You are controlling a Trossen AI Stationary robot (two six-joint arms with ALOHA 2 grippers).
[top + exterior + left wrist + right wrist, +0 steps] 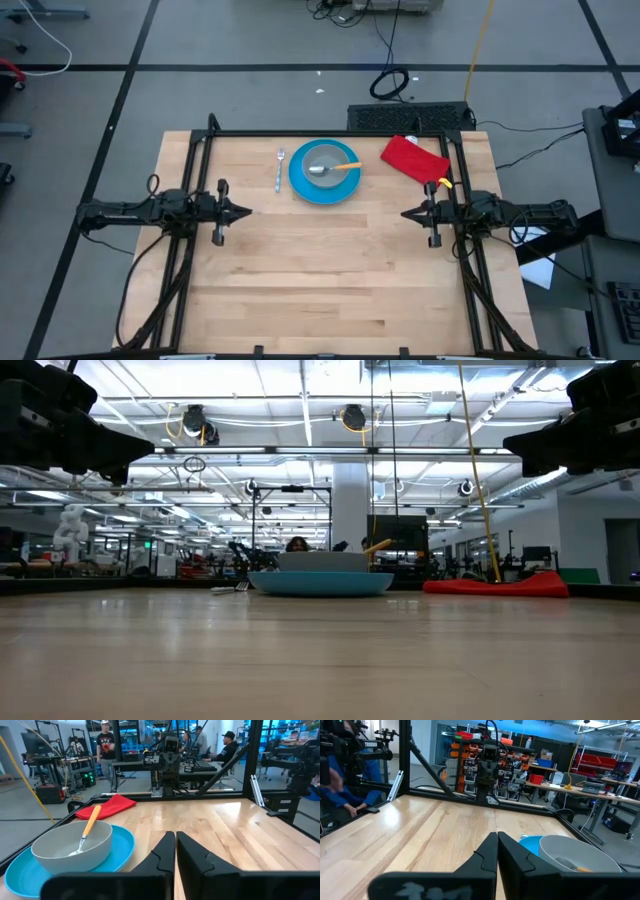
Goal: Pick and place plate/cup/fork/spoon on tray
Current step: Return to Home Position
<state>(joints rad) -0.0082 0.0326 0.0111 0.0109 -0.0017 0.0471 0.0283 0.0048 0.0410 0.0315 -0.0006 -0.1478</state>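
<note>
The bright-blue plate (325, 176) lies flat on the table at the far middle. The pale grey cup (328, 163) stands on the plate, and the orange-handled spoon (338, 167) rests inside the cup with its handle over the rim. The all-silver fork (280, 168) lies flat on the table left of the plate. My left gripper (246, 211) is shut and empty at the table's left. My right gripper (405, 213) is shut and empty at the table's right. The cup also shows in the left wrist view (70, 847) and in the right wrist view (580, 855).
A red cloth-like rectangle (413, 159) lies on the table right of the plate. A black frame (330, 133) runs along the table's far edge and down both sides. People show in the room beyond the table.
</note>
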